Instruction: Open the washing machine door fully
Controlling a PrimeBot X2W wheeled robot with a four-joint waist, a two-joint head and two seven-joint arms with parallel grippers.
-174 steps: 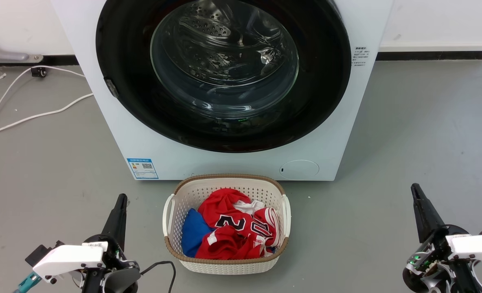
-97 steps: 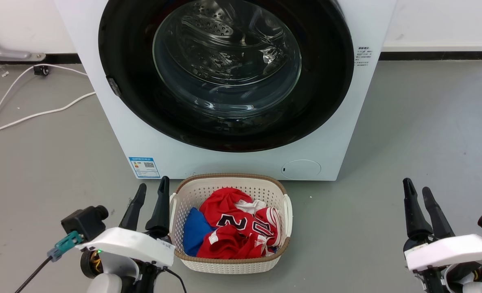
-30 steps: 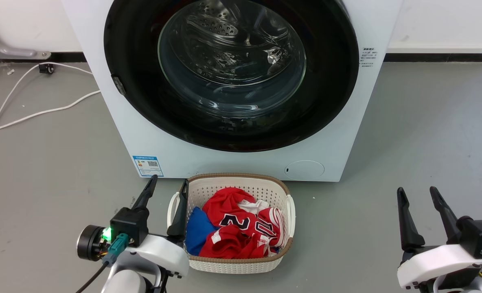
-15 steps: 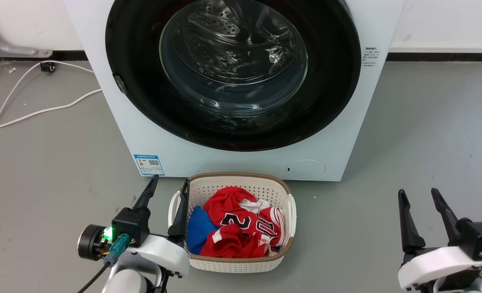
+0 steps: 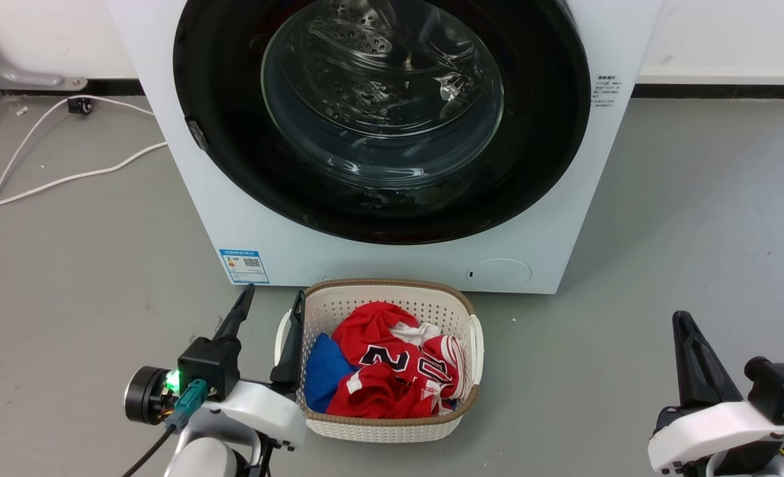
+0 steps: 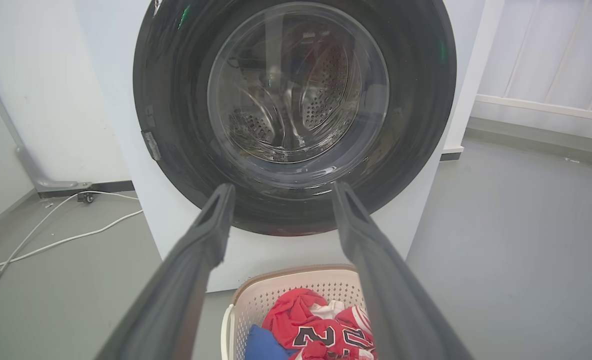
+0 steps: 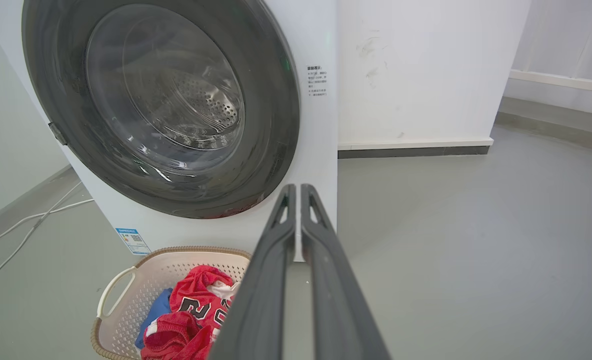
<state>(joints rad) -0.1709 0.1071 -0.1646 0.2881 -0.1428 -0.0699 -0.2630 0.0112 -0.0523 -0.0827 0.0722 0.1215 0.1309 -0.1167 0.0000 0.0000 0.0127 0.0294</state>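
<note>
I have the washing machine [image 5: 372, 265] square ahead on the floor, and its door [image 5: 382, 112] lies shut, flush against the white front, so none of the opening is done yet. My left tool [image 5: 274, 293] hangs low beside the left handle of the laundry basket [image 5: 392, 290], its two fingers spread wide. In the left wrist view that gap [image 6: 282, 187] frames the bottom of the door. I take this as a stance for reaching up to the small catch [image 5: 198, 134] on the door's left edge, the only grip I can see. Since the catch sits on that side, I judge the hinge to be on the right and the left arm to be the one to pull. My right tool [image 5: 682, 319] waits well off to the right over bare floor, and in the right wrist view its fingers are pressed together on nothing. It is parked clear of where I expect the door to swing. The basket stands just in front of the machine, probably so the clothes can go straight in, but it may crowd the door's path. By count: one machine, one door, one catch, one blue label [image 5: 244, 265], one round flap [image 5: 498, 273], one basket holding a red jersey [image 5: 392, 371] and something blue [image 5: 322, 374], two white cable runs [image 5: 67, 179] and two tools.
</note>
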